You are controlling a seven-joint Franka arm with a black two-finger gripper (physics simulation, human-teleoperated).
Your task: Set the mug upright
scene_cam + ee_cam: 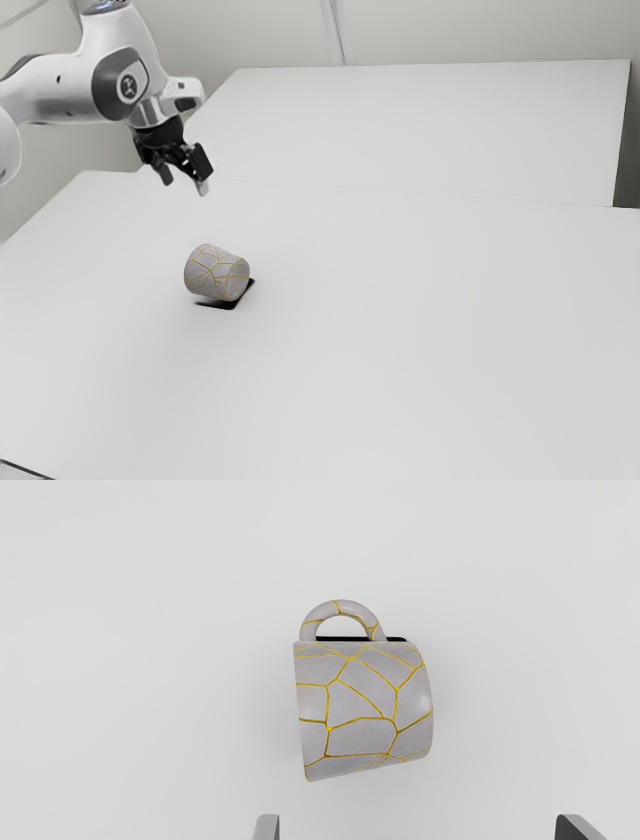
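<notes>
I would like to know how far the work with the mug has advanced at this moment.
Nothing of the turning looks done: the mug lies on its side, handle out sideways. Nothing is in hand; the open fingers hang above the table, apart from the mug. Left, most likely: gripping it, turning it upright and releasing it.

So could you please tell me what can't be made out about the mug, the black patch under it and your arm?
- Inside of the mug: both views, behind its own wall.
- Handle: exterior view, behind the mug's body.
- Black patch: both views, mostly covered by the mug.
- Arm: cut off by the exterior view's left edge.
- Fingers: cut off by the wrist view's bottom edge.
</notes>
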